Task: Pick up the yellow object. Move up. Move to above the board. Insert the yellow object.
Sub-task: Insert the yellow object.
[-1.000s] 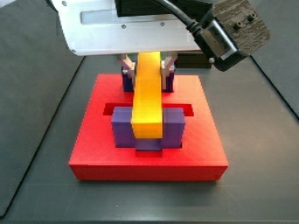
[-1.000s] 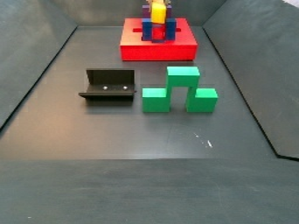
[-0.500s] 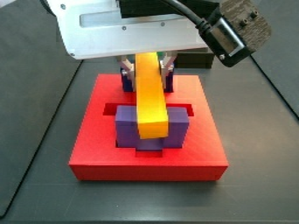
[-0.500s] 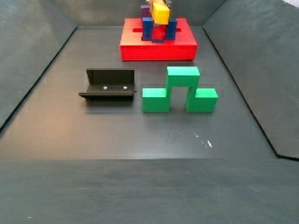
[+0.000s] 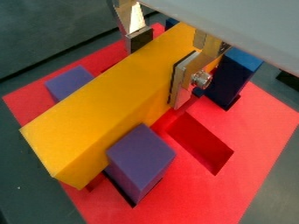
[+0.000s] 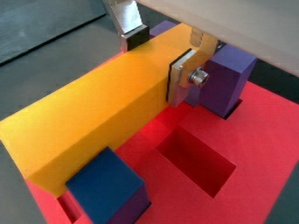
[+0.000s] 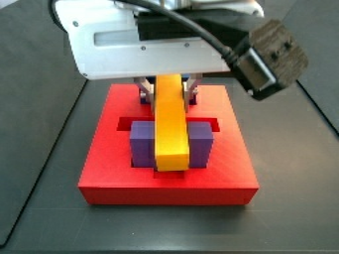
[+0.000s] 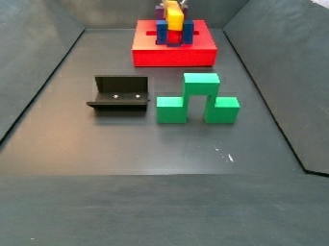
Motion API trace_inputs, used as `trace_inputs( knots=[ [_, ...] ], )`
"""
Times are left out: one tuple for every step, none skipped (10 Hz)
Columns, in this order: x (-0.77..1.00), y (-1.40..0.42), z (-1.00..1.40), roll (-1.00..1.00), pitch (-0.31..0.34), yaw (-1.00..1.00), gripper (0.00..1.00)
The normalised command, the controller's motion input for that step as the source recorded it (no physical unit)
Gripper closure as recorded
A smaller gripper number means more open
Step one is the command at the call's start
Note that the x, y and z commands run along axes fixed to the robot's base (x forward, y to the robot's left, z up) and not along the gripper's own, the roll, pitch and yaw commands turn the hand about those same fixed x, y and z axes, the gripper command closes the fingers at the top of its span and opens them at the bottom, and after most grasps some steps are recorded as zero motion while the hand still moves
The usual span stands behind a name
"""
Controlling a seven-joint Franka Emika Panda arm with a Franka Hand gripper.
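Observation:
My gripper (image 5: 160,57) is shut on the yellow object (image 5: 105,114), a long yellow-orange bar; the same grip shows in a wrist view (image 6: 160,57) on the bar (image 6: 105,114). The silver fingers (image 5: 184,77) clamp its long sides. The bar hangs tilted just over the red board (image 7: 119,179), its low end (image 7: 169,149) between two purple blocks (image 7: 141,144). An open slot (image 5: 198,144) in the board lies beside the bar. In a side view the gripper (image 8: 171,6) and bar (image 8: 172,16) stand over the board (image 8: 154,56) at the far end.
Purple (image 6: 222,79) and blue (image 6: 105,179) blocks stand upright in the board close to the bar. Green blocks (image 8: 199,96) and the fixture (image 8: 118,93) sit mid-floor, well away from the board. Dark walls ring the floor.
My gripper has moved down with the yellow bar in it. The bar's low end now sits lower between the two purple blocks. The grip is unchanged.

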Motion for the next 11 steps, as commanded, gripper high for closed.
trace_inputs(
  knots=[
    [0.09,0.00,-0.30,0.03,0.047,-0.19,1.00],
    [0.01,0.06,-0.31,0.00,0.099,-0.25,1.00],
    [0.02,0.06,-0.23,0.00,0.109,-0.24,1.00],
    [0.03,0.01,-0.24,-0.01,0.113,-0.22,1.00],
    [0.06,0.01,-0.22,-0.03,0.120,-0.22,1.00],
    [0.09,0.00,-0.23,-0.02,0.114,-0.16,1.00],
    [0.06,0.00,-0.26,0.00,0.099,-0.07,1.00],
    [0.11,0.00,-0.28,0.00,0.104,0.00,1.00],
    [0.16,0.07,-0.30,0.00,0.101,0.00,1.00],
    [0.11,0.07,-0.29,0.00,0.091,0.01,1.00],
    [0.00,0.13,-0.16,-0.09,0.027,0.13,1.00]
  ],
)
